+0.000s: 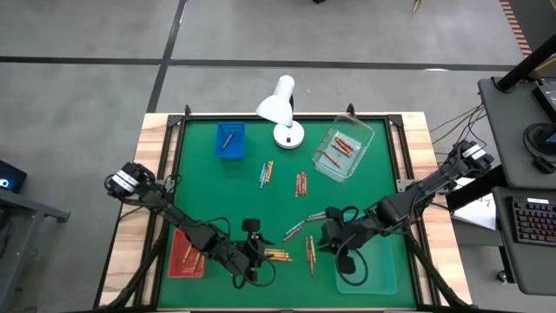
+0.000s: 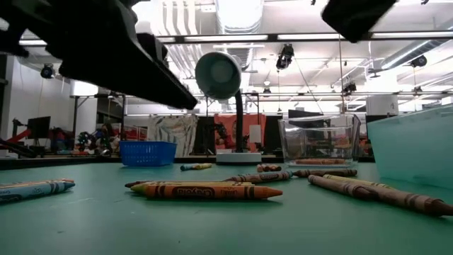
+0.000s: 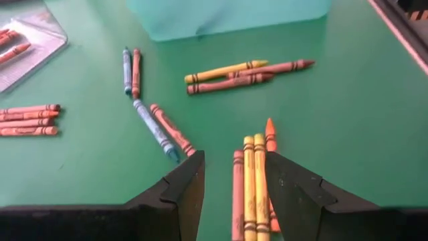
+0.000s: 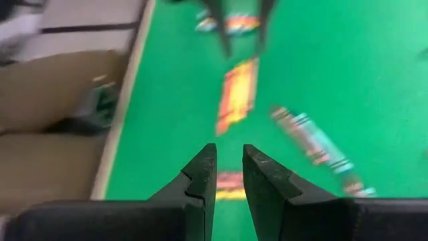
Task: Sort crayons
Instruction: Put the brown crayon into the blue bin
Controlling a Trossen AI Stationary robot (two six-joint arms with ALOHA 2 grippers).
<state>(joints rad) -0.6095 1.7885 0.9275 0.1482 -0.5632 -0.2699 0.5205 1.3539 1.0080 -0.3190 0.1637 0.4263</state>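
Crayons lie scattered on the green mat: an orange bunch [image 1: 300,183], a blue and orange pair [image 1: 265,174], and a yellow and orange cluster [image 3: 253,181] near the front edge. My left gripper [image 3: 234,164] is open just over that cluster's near end, one finger on each side; I cannot tell whether it touches. In the high view it shows as my left gripper [image 1: 254,245]. My right gripper [image 1: 334,229] hangs above the mat to the right of it. In its own view, my right gripper [image 4: 229,150] shows a narrow gap with nothing in it.
A red tray [image 1: 185,254] with crayons sits at the front left and a teal tray [image 1: 369,265] at the front right. Farther back stand a blue basket [image 1: 230,139], a white lamp [image 1: 282,109] and a clear box [image 1: 343,152] of red crayons.
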